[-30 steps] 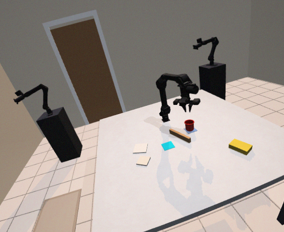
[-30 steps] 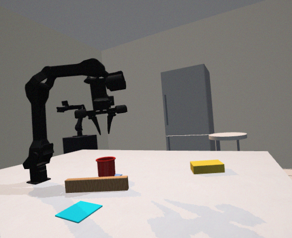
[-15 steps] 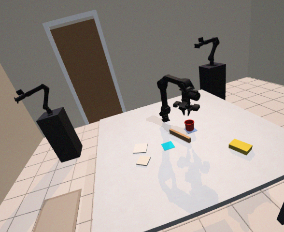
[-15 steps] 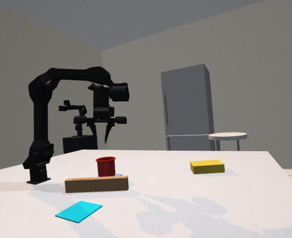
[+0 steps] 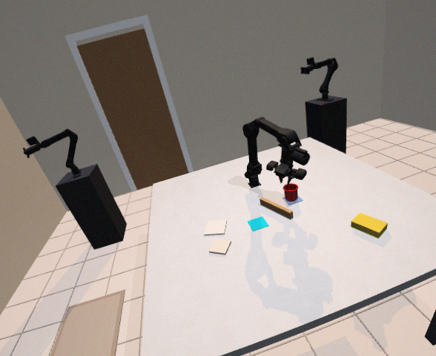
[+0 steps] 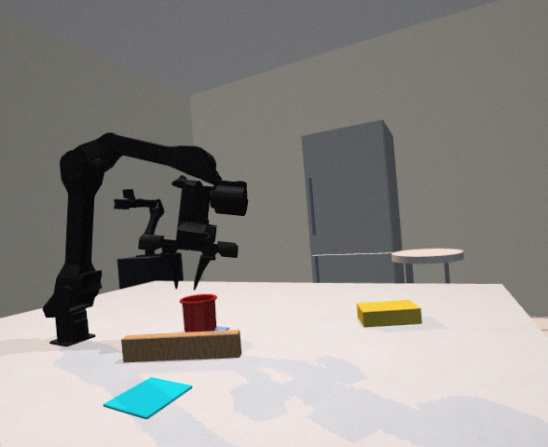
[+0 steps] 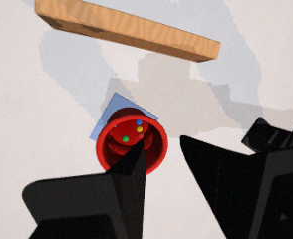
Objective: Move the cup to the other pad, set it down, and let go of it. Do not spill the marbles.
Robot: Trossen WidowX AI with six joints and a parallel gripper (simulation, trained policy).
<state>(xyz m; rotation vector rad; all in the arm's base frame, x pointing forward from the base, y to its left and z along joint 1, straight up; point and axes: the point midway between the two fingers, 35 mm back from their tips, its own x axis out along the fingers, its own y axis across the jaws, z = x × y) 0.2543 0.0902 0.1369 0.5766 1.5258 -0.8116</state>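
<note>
A red cup [image 5: 291, 193] [image 6: 198, 315] [image 7: 103, 158] stands upright on the blue pad [image 5: 298, 200] [image 6: 223, 329] [image 7: 118, 101]. Several small marbles [image 7: 140, 129] lie inside it in the wrist view. The gripper [image 5: 284, 182] [image 6: 185, 289] [image 7: 162, 140] points down just above the cup, its fingers parted with nothing between them. In the wrist view the left fingertip overlaps the cup's opening and the right one is beyond the rim; whether a tip is below the rim cannot be told. The cyan pad [image 5: 257, 223] [image 6: 148, 398] lies flat with nothing on it.
A wooden bar [image 5: 276, 208] [image 6: 181, 346] [image 7: 132, 31] lies between the cup and the cyan pad. A yellow block [image 5: 368, 225] [image 6: 389, 313] lies off to the right. Two cream tiles [image 5: 215, 227] [image 5: 220, 246] lie left of the cyan pad in the top view.
</note>
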